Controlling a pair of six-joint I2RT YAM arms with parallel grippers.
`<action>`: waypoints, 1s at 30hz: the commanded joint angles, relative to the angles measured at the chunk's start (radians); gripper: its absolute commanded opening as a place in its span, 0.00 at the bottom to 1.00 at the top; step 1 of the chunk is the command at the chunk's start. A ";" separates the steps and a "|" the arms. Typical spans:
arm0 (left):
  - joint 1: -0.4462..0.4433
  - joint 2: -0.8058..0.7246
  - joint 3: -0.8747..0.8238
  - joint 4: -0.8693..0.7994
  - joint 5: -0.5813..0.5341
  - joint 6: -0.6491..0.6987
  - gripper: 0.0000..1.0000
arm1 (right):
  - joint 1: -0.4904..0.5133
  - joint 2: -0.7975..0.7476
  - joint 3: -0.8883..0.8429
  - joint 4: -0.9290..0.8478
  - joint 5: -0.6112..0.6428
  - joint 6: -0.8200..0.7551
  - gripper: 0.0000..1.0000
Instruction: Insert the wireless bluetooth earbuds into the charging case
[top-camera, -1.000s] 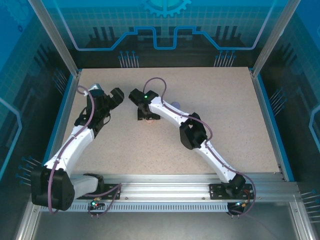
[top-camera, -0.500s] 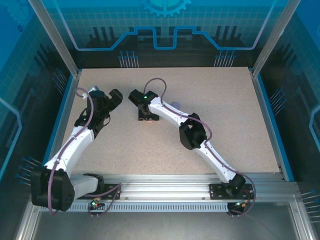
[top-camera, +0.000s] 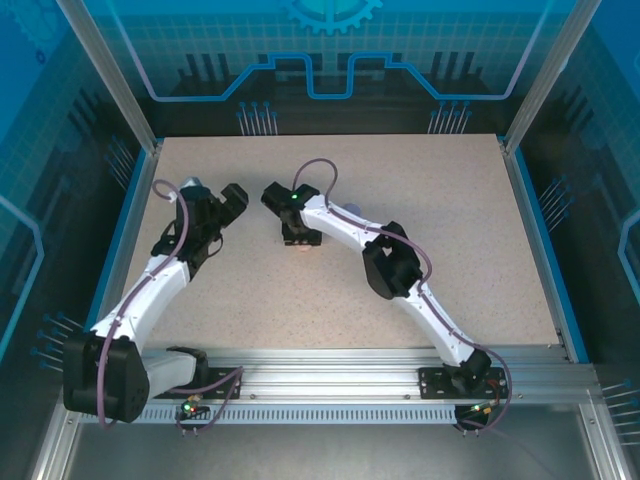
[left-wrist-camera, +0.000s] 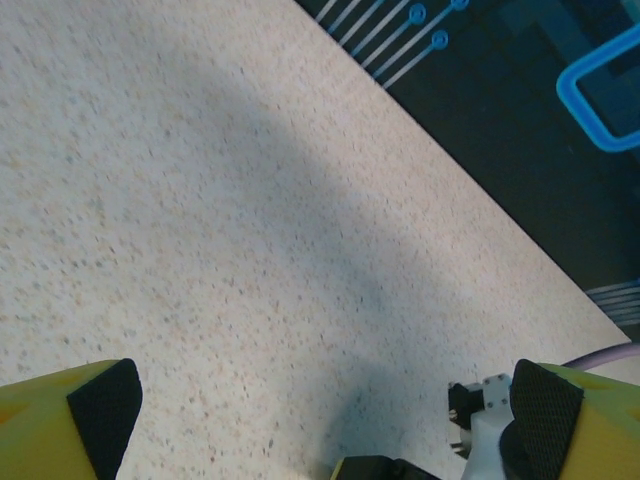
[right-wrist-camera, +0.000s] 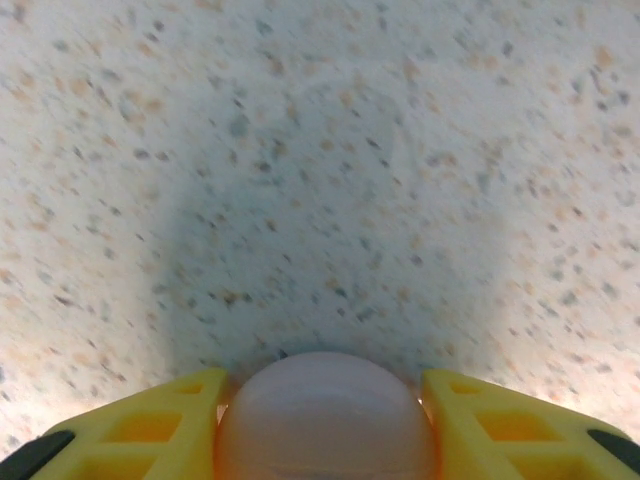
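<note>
Speckled beige bench (top-camera: 450, 250) inside a blue-lit enclosure, glowing circuit patterns on its walls (top-camera: 320, 70); aluminium rail (top-camera: 330, 385) along the near edge, carrying both arm bases. Toward the left edge, left arm (top-camera: 150, 285) stretched from the near-left corner toward the far side. Left pincer (left-wrist-camera: 325, 400) spread wide, yellow fingers (left-wrist-camera: 40, 420) with black pads (left-wrist-camera: 105, 410) well apart, hovering over bare bench, pinching nothing. Near the middle of the bench, right arm (top-camera: 400, 270) bent in from the near-right corner, green light (top-camera: 291, 195) lit at its wrist, lilac cable (top-camera: 318, 162) arching above. Right pincer (right-wrist-camera: 325, 395) pointed straight down, its yellow fingers (right-wrist-camera: 150, 420) hugging both flanks of the charging case (right-wrist-camera: 325, 440), a rounded pale pinkish-lilac dome on the bench near its middle, a little toward the left edge. Impossible to tell whether pressed onto the case or just short of it.
</note>
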 joint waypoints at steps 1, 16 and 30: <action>0.001 0.028 -0.041 0.060 0.122 -0.059 0.99 | -0.018 -0.108 -0.051 0.013 -0.011 0.031 0.40; -0.194 0.178 -0.326 0.729 0.212 -0.176 0.99 | -0.117 -0.337 -0.259 0.120 -0.061 0.160 0.41; -0.339 0.455 -0.338 1.089 0.118 -0.234 0.99 | -0.168 -0.319 -0.290 0.188 -0.206 0.315 0.41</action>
